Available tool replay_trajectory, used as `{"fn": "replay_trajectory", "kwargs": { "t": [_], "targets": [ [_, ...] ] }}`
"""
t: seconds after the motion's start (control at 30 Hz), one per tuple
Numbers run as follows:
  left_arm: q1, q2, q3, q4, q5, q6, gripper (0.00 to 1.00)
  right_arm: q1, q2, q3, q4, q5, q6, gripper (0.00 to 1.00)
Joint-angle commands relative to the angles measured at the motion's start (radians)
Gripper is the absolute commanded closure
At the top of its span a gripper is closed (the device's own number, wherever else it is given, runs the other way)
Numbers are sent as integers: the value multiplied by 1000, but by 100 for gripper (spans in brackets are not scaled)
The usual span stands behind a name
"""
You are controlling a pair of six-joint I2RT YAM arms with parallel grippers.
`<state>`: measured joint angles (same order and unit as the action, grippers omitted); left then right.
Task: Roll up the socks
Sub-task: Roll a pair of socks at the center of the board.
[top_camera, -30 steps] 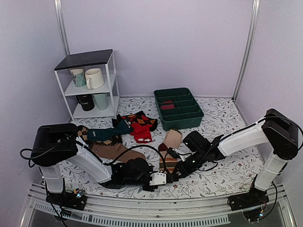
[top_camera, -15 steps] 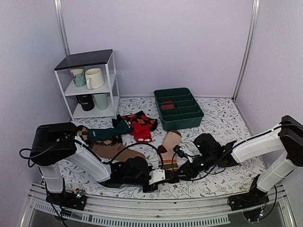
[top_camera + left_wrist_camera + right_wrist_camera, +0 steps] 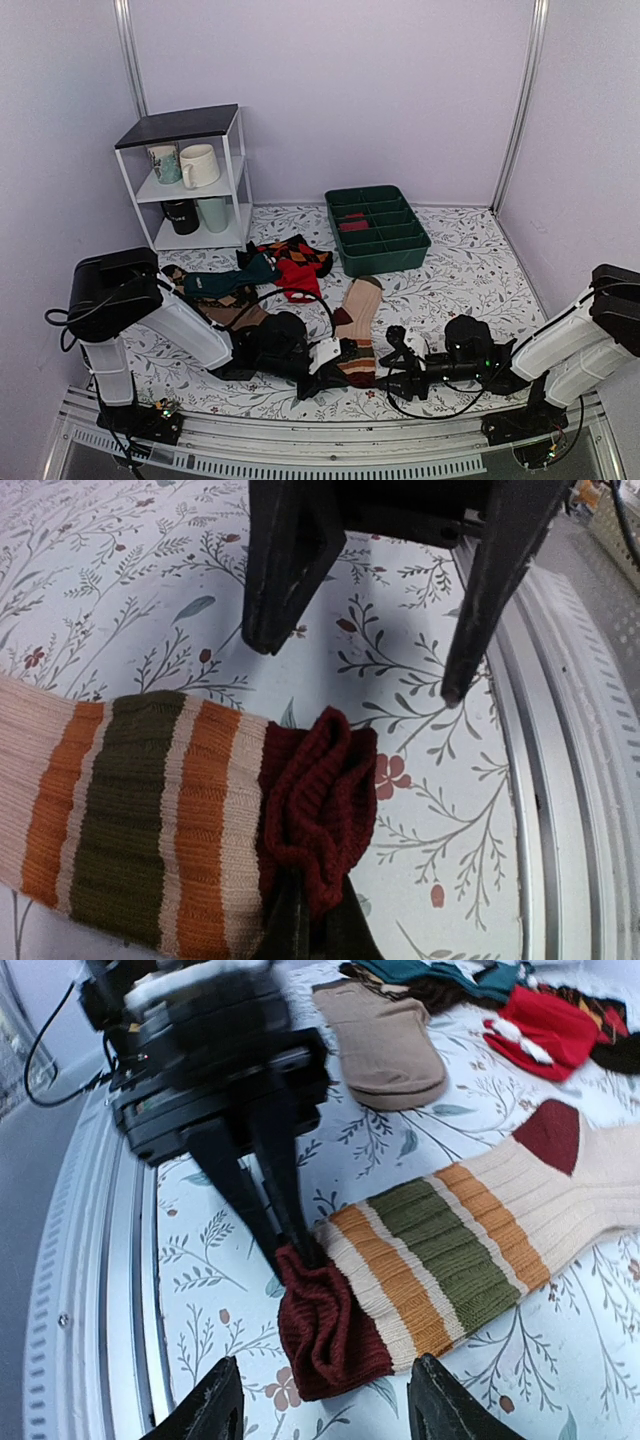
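Note:
The socks (image 3: 360, 310) lie flat near the table's front, beige foot pointing away and striped leg (image 3: 140, 810) toward me. Their maroon cuff (image 3: 330, 1330) is bunched up. My left gripper (image 3: 300, 925) is shut on that cuff from the left, and in the right wrist view its black fingers (image 3: 285, 1225) pinch the cuff's edge. My right gripper (image 3: 325, 1410) stands open just short of the cuff with nothing between its fingers. From above, the right gripper (image 3: 397, 362) sits low over the table to the right of the cuff.
A plain brown sock (image 3: 385, 1045) lies to the left of the pair, with a teal sock (image 3: 225, 283) and red-and-black argyle socks (image 3: 297, 262) behind. A green divided tray (image 3: 378, 240) stands at the back, a white shelf (image 3: 190, 180) with mugs at back left. The metal front rail (image 3: 330, 450) runs close by.
My right gripper has opened, let go of the sock's cuff and drawn back to the right and up a little. The left gripper stays shut on the cuff.

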<state>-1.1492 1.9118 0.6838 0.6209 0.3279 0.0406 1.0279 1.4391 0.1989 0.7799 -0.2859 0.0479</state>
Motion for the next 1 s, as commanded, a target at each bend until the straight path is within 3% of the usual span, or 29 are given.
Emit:
{"fn": "replay_trajectory", "kwargs": {
  "t": [0.0, 0.27, 0.53, 0.8, 0.97],
  "targets": [
    [16, 59, -28, -170, 56, -45, 100, 19, 61, -44, 231, 48, -144, 41],
    [21, 91, -23, -168, 71, -53, 100, 32, 195, -39, 357, -45, -237, 40],
    [27, 99, -20, -170, 84, -51, 100, 87, 288, 12, 315, -21, -232, 40],
    [30, 107, -13, -175, 95, -47, 100, 87, 342, 13, 369, 103, -257, 47],
    [33, 109, -9, -177, 105, -43, 100, 92, 363, 24, 336, 97, -239, 57]
  ]
}}
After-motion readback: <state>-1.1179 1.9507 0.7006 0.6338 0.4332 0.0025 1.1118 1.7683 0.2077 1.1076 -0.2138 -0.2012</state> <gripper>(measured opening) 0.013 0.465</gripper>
